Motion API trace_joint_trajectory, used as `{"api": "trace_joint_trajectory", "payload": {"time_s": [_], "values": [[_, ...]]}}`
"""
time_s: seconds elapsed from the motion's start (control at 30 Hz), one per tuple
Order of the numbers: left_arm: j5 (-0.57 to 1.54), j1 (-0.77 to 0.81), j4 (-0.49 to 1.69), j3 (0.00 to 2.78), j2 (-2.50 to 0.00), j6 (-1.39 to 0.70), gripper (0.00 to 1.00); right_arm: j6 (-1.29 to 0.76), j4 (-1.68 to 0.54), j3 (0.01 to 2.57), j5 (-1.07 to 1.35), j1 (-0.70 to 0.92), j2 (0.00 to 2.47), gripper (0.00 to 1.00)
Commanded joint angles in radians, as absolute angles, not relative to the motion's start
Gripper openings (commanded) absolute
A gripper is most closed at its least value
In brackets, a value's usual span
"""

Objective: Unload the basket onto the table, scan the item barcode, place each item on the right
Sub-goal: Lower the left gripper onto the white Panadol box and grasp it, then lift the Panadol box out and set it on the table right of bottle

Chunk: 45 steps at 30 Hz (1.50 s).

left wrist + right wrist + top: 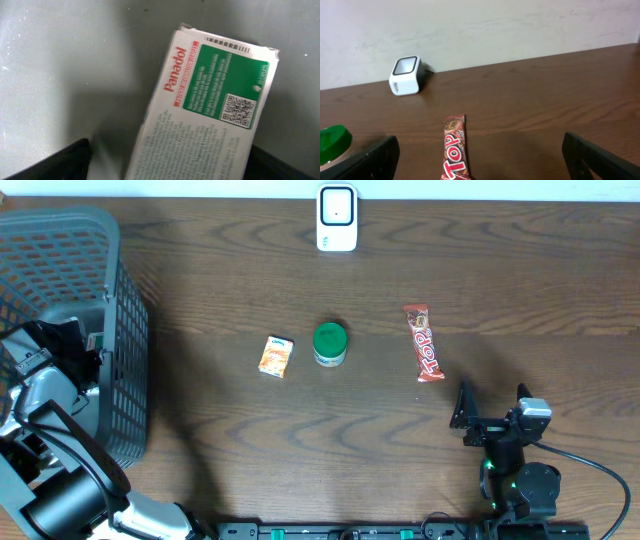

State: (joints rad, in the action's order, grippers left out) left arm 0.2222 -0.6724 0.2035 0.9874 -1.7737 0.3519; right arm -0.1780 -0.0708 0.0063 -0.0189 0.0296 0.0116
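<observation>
The Panadol box [200, 115] lies flat and skewed on the grey floor of the basket [120, 270], which stands at the table's [230, 430] left edge. Its printed face is up, with a barcode strip [227, 45] along its far end and a QR patch [237, 110] on the green panel. The left gripper [170, 160] reaches down into the basket and straddles the box's near end. Its jaws are spread wide: one finger is clear of the box's side, the other close against it, so nothing is clamped yet. This looks like lining up for a pick across the box's width. The scanner [337, 218] sits at the middle of the table's far edge, window facing the arms, where a lifted box could be presented. Between them lie an orange packet [276, 356], a green-lidded tub [329, 344] and a Top bar [426, 343]. The right gripper [492, 408] waits near the front right corner, fully open and empty, probably keeping out of the way.
</observation>
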Motion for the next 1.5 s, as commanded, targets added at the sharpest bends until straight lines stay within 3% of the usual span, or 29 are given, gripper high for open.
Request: {"api": "trace_joint_trajectory", "payload": {"time_s": [0.0,0.37,0.8,1.33,1.47], "values": [[0.202,-0.676,0.227,0.975,-1.821,0.358,0.76,-0.171,-0.075,0.005,-0.021,0.041,0.007,0.99],[0.201,-0.676,0.212,0.975,-1.821,0.357,0.5,-0.171,-0.075,0.005,-0.021,0.041,0.007,0.99],[0.201,-0.676,0.208,0.975,-1.678,0.266,0.49,-0.171,-0.075,0.005,-0.021,0.041,0.007,0.99],[0.203,-0.676,0.304,0.975,-1.145,0.004,0.5,-0.171,-0.075,0.005,-0.021,0.041,0.007,0.99],[0.326,-0.676,0.342,0.975,-1.018,-0.072,0.5,-0.171,-0.075,0.005,-0.021,0.041,0.007,0.99]]}}
